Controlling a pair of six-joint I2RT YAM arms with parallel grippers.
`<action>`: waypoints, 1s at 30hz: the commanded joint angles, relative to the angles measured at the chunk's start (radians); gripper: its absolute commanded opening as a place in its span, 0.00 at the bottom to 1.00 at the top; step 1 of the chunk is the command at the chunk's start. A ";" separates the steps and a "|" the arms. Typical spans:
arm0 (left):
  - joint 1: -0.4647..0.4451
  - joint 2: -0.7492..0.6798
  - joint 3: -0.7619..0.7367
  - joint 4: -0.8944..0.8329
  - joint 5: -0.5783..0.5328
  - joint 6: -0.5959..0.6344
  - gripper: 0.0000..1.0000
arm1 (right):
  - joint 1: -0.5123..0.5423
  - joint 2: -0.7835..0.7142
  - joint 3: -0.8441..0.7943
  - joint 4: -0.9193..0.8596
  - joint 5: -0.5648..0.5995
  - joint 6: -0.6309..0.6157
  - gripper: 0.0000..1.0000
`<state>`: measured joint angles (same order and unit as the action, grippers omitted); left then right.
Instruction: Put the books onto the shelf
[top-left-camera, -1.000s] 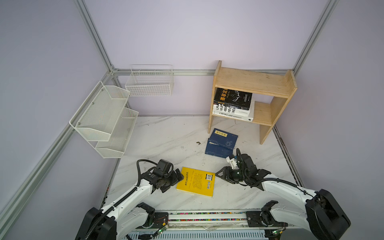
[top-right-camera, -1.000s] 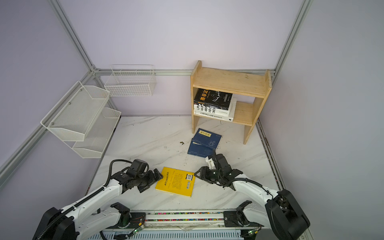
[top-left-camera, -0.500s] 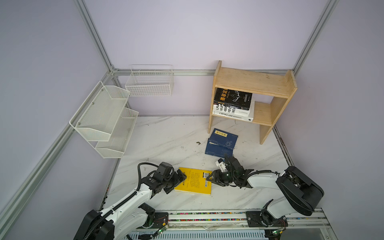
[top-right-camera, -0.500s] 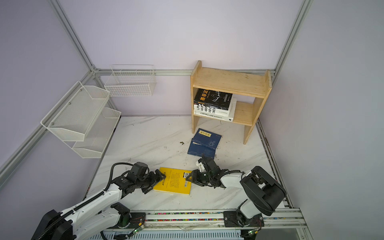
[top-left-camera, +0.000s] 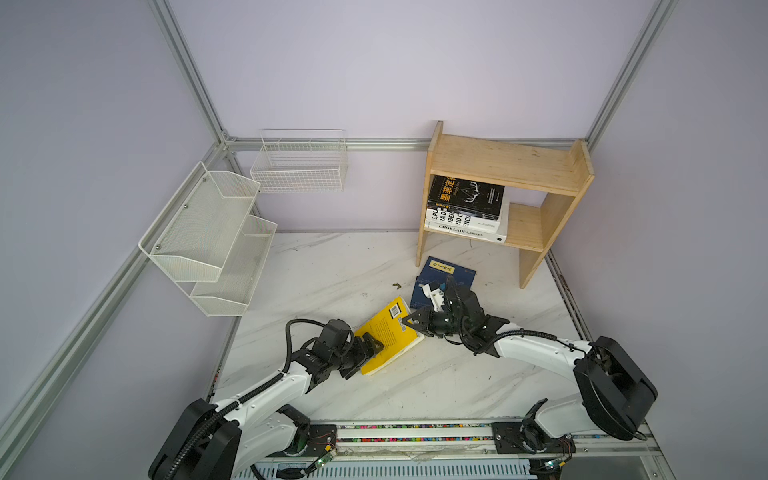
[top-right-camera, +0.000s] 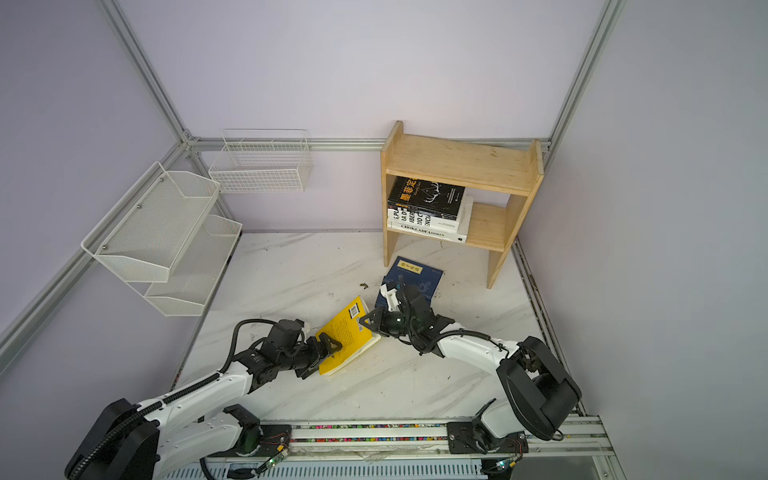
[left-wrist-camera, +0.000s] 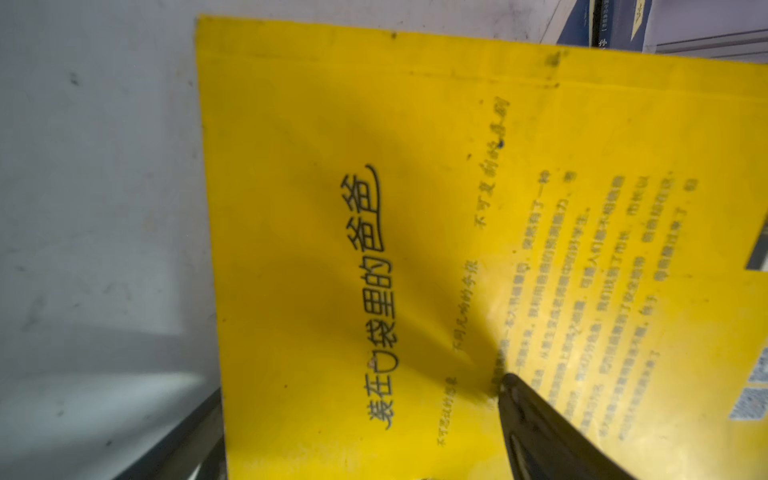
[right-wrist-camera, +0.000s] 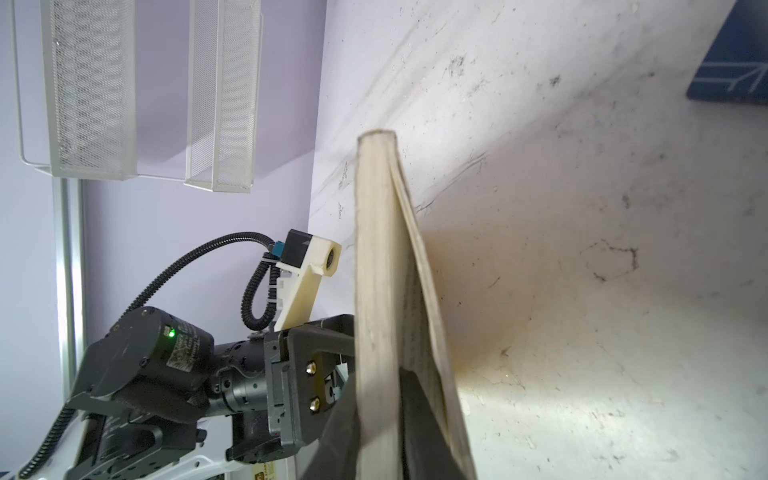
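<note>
High stereo overview; close wrist views.

The left arm (top-left-camera: 266, 390) is stretching low from the lower left of a top view toward the centre. Its left claw (top-left-camera: 368, 356) is standing spread wide, with one finger (left-wrist-camera: 536, 419) resting its tip on the yellow book (top-left-camera: 388, 332). The right arm (top-left-camera: 536, 349) is extending in from the lower right, elbow bent. Its right claw (top-left-camera: 412, 326) is pinching closed on the book's opposite edge.

"装在口袋里的爸爸" on yellow bk (left-wrist-camera: 291, 124) cover, "chokladfabriken" on white bk (top-left-camera: 465, 232) spine, "墨菲定" on black bk (top-left-camera: 471, 198)
</note>
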<state>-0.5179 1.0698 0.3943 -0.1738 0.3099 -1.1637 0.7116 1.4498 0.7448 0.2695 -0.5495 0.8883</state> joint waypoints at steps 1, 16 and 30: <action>-0.005 -0.003 0.047 0.056 0.014 0.005 0.92 | 0.012 0.017 0.041 -0.105 0.019 -0.053 0.13; 0.130 -0.185 0.180 -0.128 0.007 -0.162 1.00 | 0.011 -0.103 0.377 -0.563 0.493 -0.619 0.00; 0.252 0.263 0.598 0.413 0.436 -0.566 0.99 | 0.057 -0.210 0.490 -0.564 0.635 -1.186 0.02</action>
<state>-0.2798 1.3003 0.8433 0.0872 0.6308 -1.6611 0.7483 1.2388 1.1923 -0.3031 0.0551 -0.1432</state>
